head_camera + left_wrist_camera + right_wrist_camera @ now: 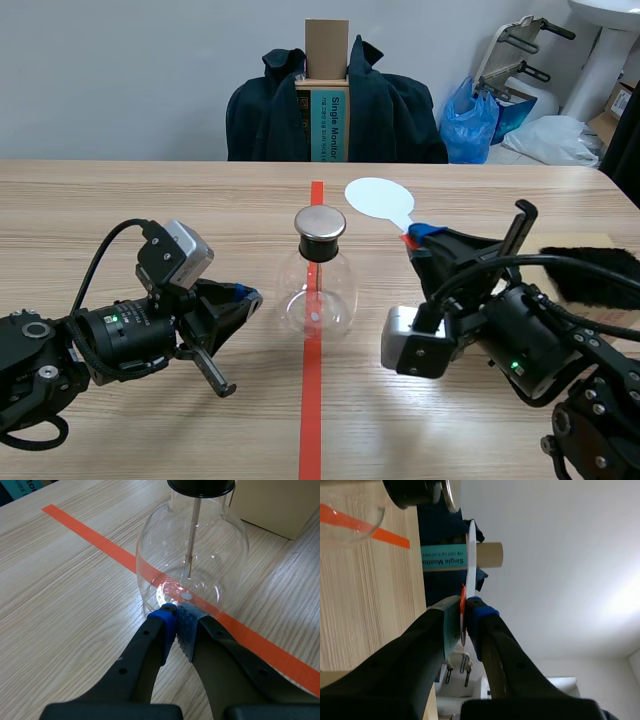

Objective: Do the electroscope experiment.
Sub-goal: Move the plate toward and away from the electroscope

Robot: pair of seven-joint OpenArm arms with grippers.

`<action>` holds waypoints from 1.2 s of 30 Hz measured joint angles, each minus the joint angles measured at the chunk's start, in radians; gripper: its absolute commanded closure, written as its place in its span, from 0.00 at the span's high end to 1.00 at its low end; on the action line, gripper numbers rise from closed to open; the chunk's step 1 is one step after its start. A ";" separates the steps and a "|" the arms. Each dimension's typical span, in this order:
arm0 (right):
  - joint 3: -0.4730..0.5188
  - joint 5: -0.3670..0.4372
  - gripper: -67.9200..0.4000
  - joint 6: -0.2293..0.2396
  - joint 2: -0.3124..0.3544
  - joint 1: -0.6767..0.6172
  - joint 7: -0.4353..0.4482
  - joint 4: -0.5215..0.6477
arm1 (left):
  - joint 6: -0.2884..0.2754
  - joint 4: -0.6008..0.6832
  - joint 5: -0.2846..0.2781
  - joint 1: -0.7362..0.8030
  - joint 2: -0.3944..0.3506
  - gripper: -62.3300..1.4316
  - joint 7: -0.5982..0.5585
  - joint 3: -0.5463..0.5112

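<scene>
The electroscope, a clear glass flask [320, 290] with a black cap and metal disc [320, 230], stands on the orange tape line mid-table. My left gripper [248, 297] is shut on nothing, its tips [175, 620] a short way left of the flask [192, 555]; a thin rod [191, 535] hangs inside. My right gripper [420, 236] is shut on the orange handle of a white round paddle [380, 200], held raised just right of the cap. In the right wrist view the paddle [471, 555] shows edge-on between the fingers [465, 607], beyond the flask's cap [415, 492].
A black fur cloth [590, 272] lies on a beige board [275, 505] at the table's right. Across the table stands a chair draped with a dark jacket [400, 110] and holding a cardboard box [327, 100]. A blue bag [470, 120] sits behind.
</scene>
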 measured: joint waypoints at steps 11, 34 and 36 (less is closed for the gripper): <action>0.000 0.000 0.02 0.000 0.000 0.000 0.142 0.000 | 0.000 0.000 0.000 0.000 0.000 0.07 0.000 0.000; 0.000 0.000 0.02 0.000 0.000 0.000 0.125 0.000 | 0.000 0.000 0.000 0.000 0.000 0.07 0.000 0.000; 0.000 0.000 0.02 0.000 0.000 0.000 0.093 0.000 | 0.000 0.000 0.000 0.000 0.000 0.07 0.000 0.000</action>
